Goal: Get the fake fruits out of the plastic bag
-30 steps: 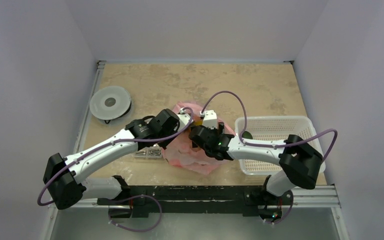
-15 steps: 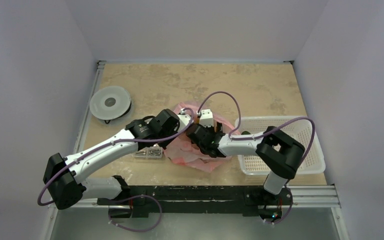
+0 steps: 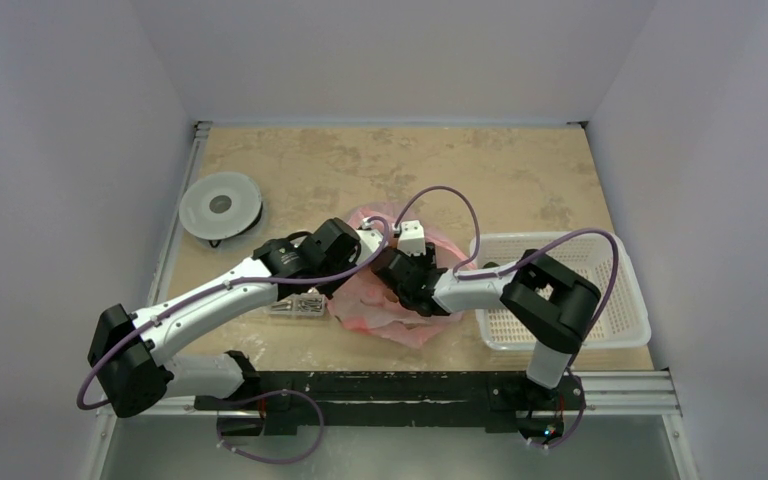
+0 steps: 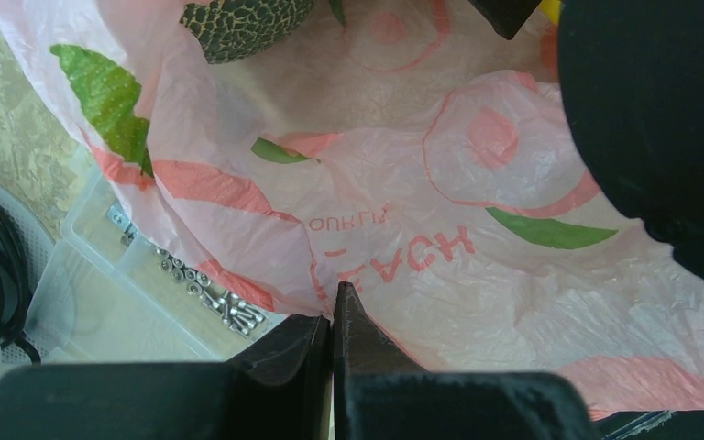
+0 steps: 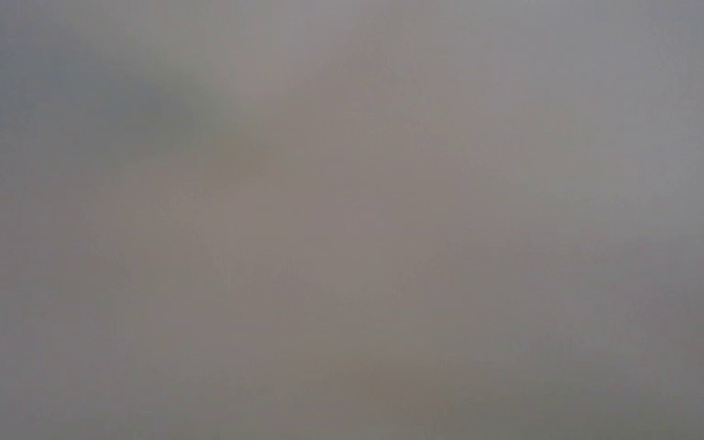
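Note:
The pink plastic bag [image 3: 390, 318] lies crumpled at the table's front middle and fills the left wrist view [image 4: 403, 183]. My left gripper [image 4: 335, 307] is shut, pinching a fold of the bag's film at its left side [image 3: 363, 243]. A dark green textured fruit [image 4: 238, 23] shows at the top edge of the left wrist view, beside the bag's film. A sliver of yellow [image 4: 553, 7] shows by the black body of my right gripper [image 4: 651, 137]. My right gripper [image 3: 403, 272] reaches into the bag; its jaws are hidden and its wrist view is a grey blur.
A white perforated basket [image 3: 600, 330] stands right of the bag. A clear box of small metal parts [image 3: 297, 305] lies just left of the bag and shows in the left wrist view [image 4: 147, 284]. A round white disc [image 3: 220, 205] sits at the back left.
My right arm has folded leftward, its elbow swinging in over the basket and its wrist pushing further into the bag. My left gripper has kept its hold in place.

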Motion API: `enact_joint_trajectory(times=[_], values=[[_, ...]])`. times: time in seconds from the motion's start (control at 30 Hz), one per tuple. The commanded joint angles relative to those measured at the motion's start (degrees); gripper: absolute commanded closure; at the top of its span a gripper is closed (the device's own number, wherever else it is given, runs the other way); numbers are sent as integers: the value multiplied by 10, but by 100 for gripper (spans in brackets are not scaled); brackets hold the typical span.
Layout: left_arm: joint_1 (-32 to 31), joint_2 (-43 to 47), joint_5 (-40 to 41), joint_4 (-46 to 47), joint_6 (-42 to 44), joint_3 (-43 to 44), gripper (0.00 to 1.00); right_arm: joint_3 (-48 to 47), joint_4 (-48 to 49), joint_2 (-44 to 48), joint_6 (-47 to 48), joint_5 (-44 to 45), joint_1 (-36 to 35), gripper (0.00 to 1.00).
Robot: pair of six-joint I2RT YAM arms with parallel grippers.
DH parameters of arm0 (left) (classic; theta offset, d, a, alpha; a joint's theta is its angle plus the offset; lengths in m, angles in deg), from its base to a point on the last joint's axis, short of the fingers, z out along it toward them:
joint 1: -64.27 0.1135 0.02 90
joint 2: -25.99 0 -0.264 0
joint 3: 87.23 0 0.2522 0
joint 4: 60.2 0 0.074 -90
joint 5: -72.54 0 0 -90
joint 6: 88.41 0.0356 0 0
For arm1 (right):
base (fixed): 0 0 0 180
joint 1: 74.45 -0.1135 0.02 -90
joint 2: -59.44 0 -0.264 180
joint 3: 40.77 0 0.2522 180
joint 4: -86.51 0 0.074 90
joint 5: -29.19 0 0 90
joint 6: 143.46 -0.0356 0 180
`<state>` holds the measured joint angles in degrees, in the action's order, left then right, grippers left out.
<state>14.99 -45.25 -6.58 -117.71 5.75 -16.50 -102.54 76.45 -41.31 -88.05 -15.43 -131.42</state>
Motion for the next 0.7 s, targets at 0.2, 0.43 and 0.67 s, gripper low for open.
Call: enact_joint_trajectory(times=[0.2,0.43,0.67], values=[[-3,12,-1,19,8,-3,100,8,48,15,36,-24,-23,88],[-3,23,0,26,13,-4,100,31,86,83,53,-82,-38,100],[-3,24,-1,30,12,-5,100,67,94,194,33,-133,-37,100]])
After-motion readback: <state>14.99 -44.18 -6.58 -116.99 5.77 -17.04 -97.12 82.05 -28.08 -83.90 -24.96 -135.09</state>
